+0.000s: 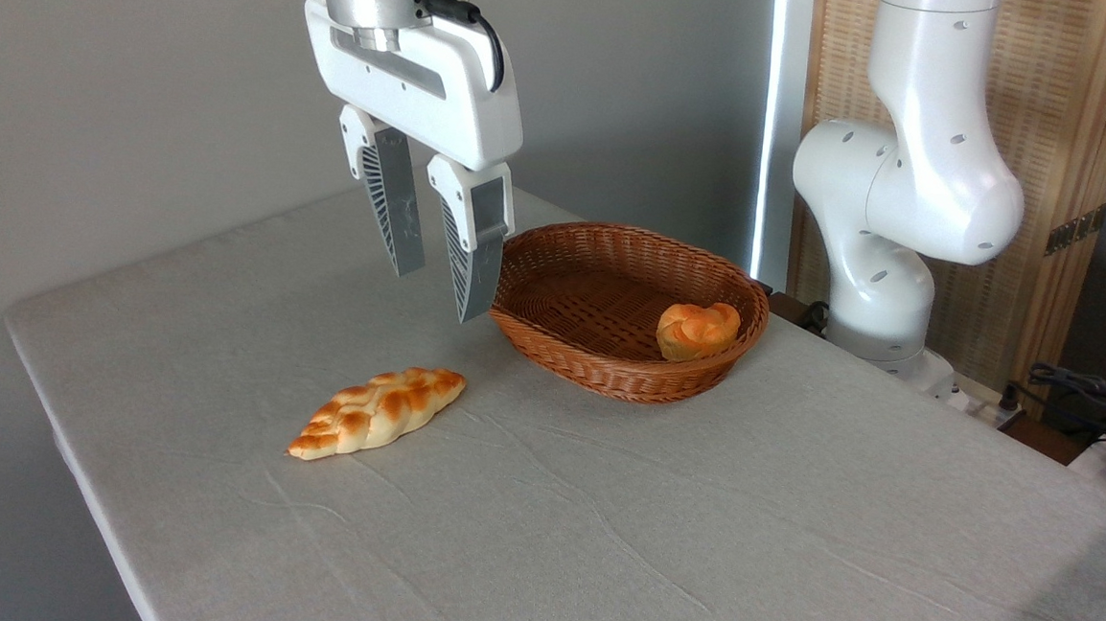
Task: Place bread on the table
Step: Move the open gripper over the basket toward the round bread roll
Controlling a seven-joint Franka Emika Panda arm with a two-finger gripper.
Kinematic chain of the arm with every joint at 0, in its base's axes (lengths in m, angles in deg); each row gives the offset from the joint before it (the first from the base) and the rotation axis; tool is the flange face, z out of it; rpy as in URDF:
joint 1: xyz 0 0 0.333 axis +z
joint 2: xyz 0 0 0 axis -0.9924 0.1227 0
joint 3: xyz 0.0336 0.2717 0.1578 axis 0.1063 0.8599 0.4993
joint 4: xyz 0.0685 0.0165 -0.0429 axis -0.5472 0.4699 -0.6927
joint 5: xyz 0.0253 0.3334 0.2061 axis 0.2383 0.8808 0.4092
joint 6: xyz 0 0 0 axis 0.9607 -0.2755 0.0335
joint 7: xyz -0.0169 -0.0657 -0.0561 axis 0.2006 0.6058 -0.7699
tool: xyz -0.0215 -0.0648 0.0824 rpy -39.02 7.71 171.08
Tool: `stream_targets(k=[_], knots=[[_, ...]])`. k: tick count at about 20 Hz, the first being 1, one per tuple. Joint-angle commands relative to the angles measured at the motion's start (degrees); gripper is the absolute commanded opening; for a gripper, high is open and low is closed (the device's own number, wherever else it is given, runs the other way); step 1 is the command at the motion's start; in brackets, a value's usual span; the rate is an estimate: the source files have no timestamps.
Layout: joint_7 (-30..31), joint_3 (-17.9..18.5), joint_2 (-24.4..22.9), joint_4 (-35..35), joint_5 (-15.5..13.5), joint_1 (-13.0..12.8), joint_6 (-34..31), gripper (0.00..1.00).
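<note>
The bread (697,330), a small round knotted bun of golden-orange colour, lies inside the brown wicker basket (597,371) against its right wall. The table (693,530) is a large top covered in wrinkled grey-beige cloth. My gripper (439,289) hangs above the table just left of the basket's left rim, well to the left of the bread. Its two fingers point down, stand apart and hold nothing.
A longer, paler braided loaf (376,412) lies on the cloth in front of and below the gripper. The arm's white base (885,302) stands behind the table's far right edge. Cables and a wooden screen sit at the right.
</note>
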Motion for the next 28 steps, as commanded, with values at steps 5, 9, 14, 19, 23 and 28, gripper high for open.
stream_targets(k=[5, 9, 14, 19, 23, 28], knots=[[0.11, 0.36, -0.36, 0.16, -0.46, 0.05, -1.77, 1.00], [0.02, 0.45, 0.00, 0.16, -0.37, -0.04, -1.76, 1.00], [-0.07, 0.62, -0.79, 0.69, -0.37, -0.22, -2.12, 1.00], [-0.07, 0.71, -11.39, 12.43, -0.46, -0.48, -1.24, 1.00], [-0.07, 0.71, -26.16, 28.07, -0.46, -2.31, -1.15, 1.00], [-5.58, 0.71, -41.03, 48.47, -0.11, -6.27, -1.15, 1.00]])
